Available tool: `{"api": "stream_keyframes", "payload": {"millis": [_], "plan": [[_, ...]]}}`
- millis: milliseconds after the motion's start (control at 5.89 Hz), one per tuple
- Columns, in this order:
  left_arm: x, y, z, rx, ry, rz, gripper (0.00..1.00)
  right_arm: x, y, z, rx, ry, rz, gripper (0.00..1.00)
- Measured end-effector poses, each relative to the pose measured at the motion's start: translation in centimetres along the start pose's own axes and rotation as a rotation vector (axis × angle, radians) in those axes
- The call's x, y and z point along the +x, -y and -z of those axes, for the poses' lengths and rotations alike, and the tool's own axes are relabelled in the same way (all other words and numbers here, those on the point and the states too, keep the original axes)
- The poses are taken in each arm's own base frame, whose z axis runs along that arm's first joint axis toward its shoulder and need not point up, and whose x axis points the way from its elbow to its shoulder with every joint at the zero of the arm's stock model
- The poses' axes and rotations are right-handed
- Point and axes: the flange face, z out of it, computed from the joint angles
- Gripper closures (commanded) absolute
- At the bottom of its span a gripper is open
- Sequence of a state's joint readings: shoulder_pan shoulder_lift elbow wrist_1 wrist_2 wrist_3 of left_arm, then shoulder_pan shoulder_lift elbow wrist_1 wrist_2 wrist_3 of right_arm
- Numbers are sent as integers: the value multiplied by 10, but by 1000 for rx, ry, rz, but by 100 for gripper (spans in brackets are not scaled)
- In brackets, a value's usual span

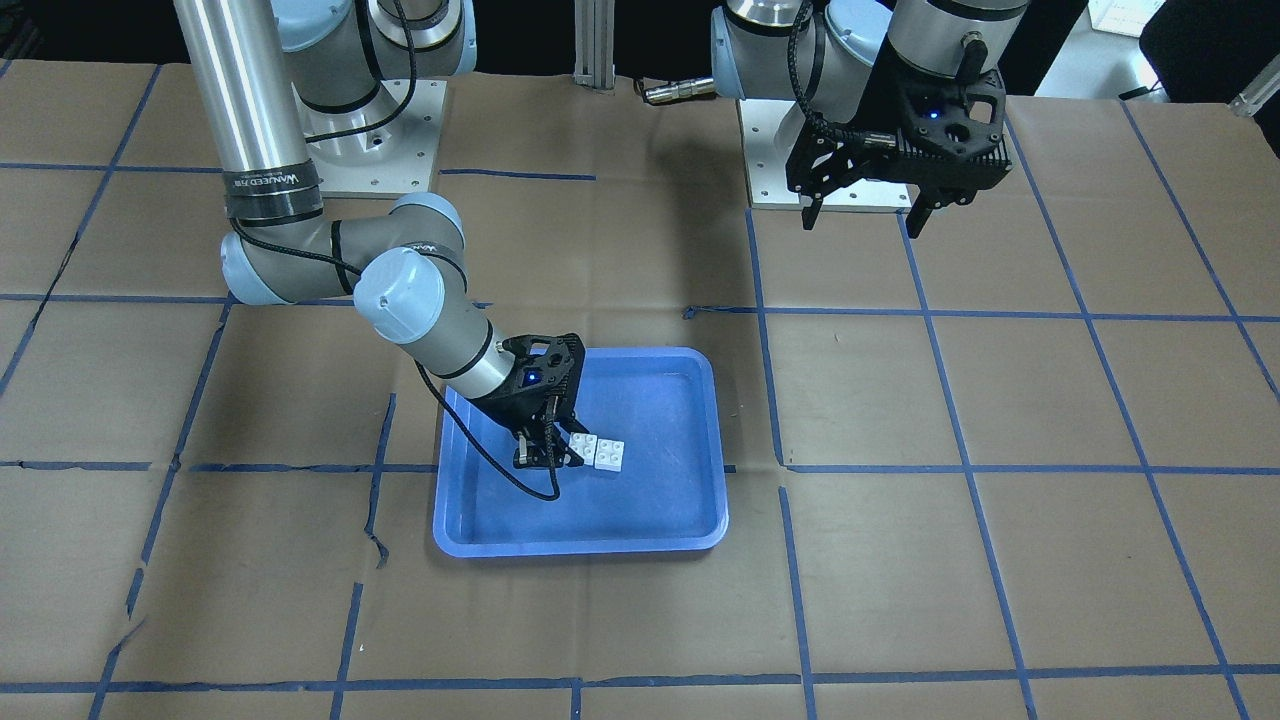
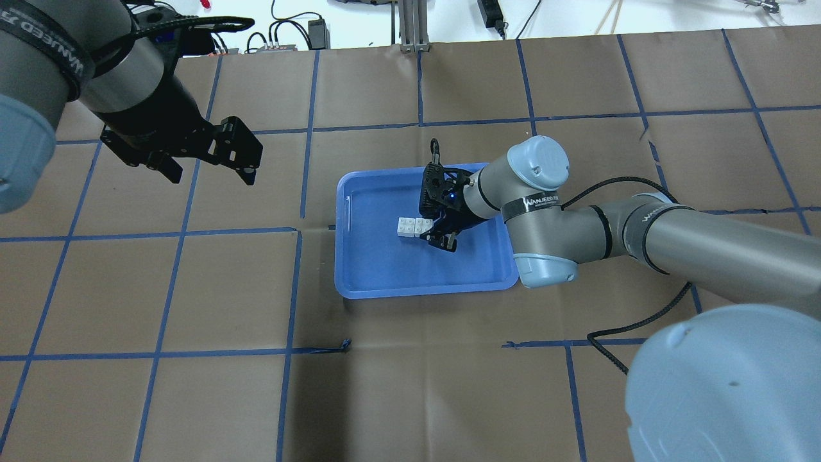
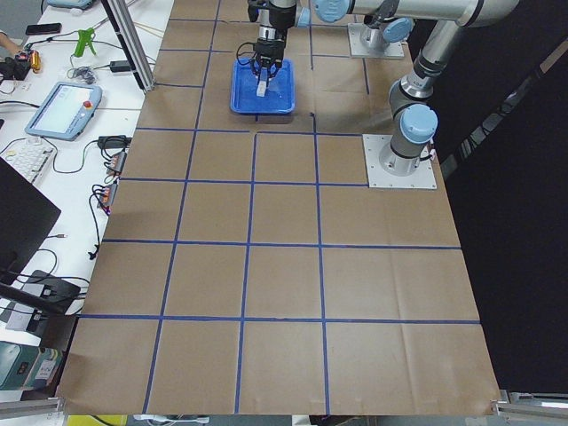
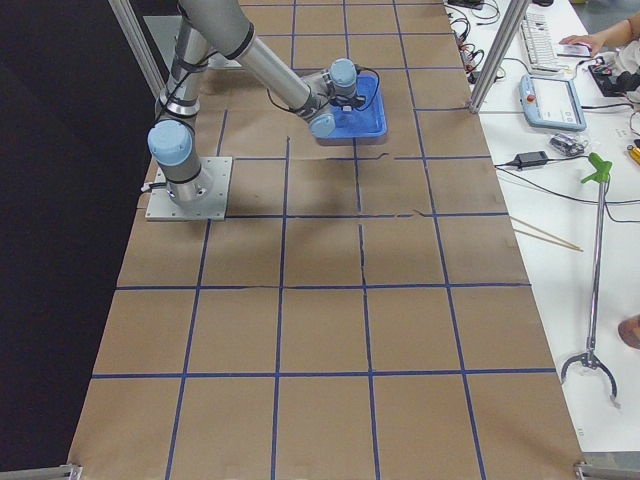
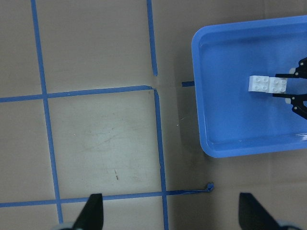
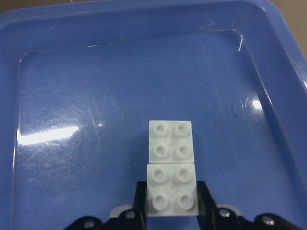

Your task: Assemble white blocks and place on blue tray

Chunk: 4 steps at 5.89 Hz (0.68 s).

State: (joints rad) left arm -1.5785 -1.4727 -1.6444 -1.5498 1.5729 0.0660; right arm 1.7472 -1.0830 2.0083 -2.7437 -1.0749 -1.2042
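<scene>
Inside tray (image 6: 72, 158), blocks (image 6: 171, 165) sit side by side, seemingly touching.

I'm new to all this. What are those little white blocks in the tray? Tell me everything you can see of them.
The white blocks are two small square bricks, plastic by the look, each with four round studs facing up. They lie flat, side by side with edges touching, near the middle of the blue tray, on its floor. The right gripper holds the block nearer its wrist camera, a black finger against each side. Only its neighbour and the tray touch the other block.
</scene>
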Motion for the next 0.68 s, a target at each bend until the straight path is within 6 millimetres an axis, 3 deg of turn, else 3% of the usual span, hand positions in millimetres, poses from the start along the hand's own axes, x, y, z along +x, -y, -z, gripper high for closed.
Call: {"api": "stream_keyframes", "payload": {"millis": [679], "plan": [[0,0,-1,-3,2,0,1,1,1,1,8,-15,9,67]]}}
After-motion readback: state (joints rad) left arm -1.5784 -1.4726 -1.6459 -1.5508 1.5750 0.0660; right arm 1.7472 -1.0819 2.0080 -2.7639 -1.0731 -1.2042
